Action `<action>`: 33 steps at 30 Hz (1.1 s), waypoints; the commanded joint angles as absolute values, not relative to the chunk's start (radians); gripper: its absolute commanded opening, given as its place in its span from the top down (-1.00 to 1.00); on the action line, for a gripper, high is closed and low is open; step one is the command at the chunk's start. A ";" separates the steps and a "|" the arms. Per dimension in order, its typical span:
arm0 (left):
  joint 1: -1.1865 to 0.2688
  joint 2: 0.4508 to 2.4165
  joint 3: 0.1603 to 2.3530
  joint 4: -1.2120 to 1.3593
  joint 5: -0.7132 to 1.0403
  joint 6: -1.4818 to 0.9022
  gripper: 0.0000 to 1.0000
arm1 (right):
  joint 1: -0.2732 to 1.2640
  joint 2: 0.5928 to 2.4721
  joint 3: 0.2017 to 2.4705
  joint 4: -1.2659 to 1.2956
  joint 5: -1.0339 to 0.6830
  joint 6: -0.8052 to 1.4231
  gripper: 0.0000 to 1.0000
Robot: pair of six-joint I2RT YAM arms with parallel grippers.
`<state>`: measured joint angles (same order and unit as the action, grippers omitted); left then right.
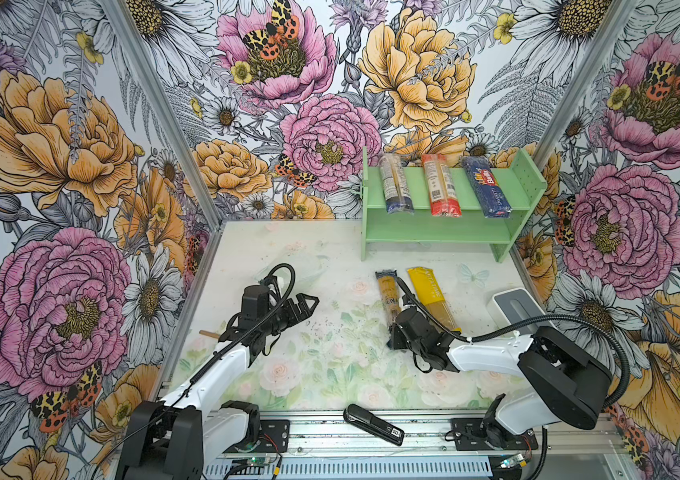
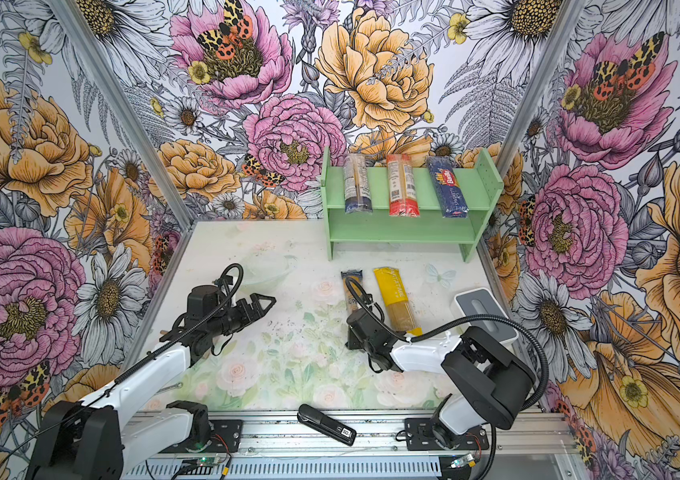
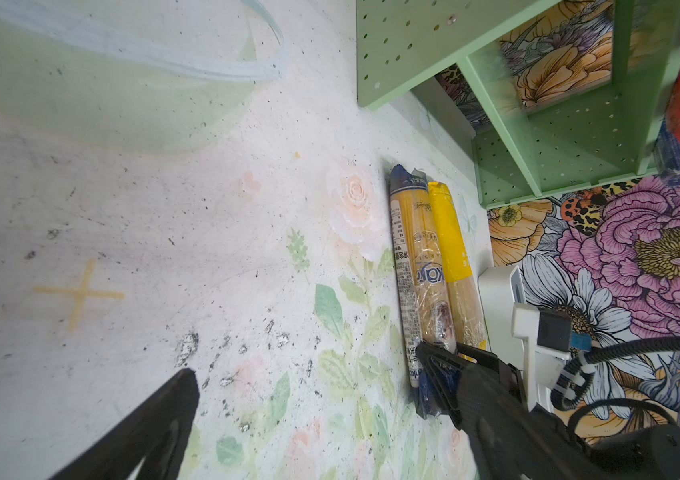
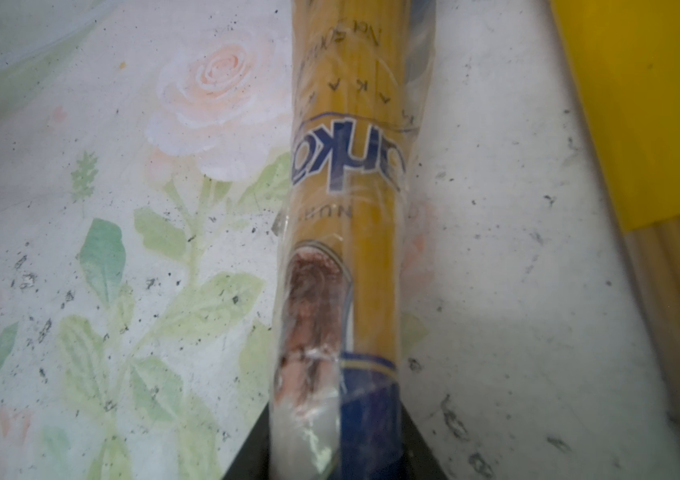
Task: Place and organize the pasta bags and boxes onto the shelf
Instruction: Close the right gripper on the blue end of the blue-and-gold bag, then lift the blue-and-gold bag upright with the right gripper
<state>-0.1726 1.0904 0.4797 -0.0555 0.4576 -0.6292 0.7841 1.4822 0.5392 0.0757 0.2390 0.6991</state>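
At the bench's (image 1: 321, 253) far right corner stands the shelf (image 1: 434, 235), three packs (image 1: 441, 187) on its top tier. Before it lie the yellow pack (image 1: 425, 286) and the blue-gold pack (image 1: 387, 286), whose near end the right gripper (image 4: 334, 457) grasps. Left gripper (image 1: 307, 303) gapes empty, left of the bench's middle.

Bystanders on the flowered counter (image 1: 330, 374)
A black stapler-like object (image 1: 373, 424) lies at the near edge, across the metal rail (image 1: 413, 446). A white-grey rectangular box (image 1: 513, 305) sits at the right side. A pale bowl-like shape is printed on the counter left of centre, farther back. Bold floral wallpaper (image 1: 60, 166) covers the walls.
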 commanded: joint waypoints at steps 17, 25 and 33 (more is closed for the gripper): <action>-0.185 1.075 0.496 -0.055 0.442 -0.618 -0.98 | 0.658 1.287 0.556 0.012 0.024 0.648 1.00; -0.186 1.072 0.492 -0.052 0.442 -0.619 -0.98 | 0.601 1.194 0.560 0.029 -0.047 0.642 1.00; -0.186 1.072 0.488 -0.048 0.443 -0.617 -0.97 | 0.568 1.140 0.591 0.006 -0.057 0.628 1.00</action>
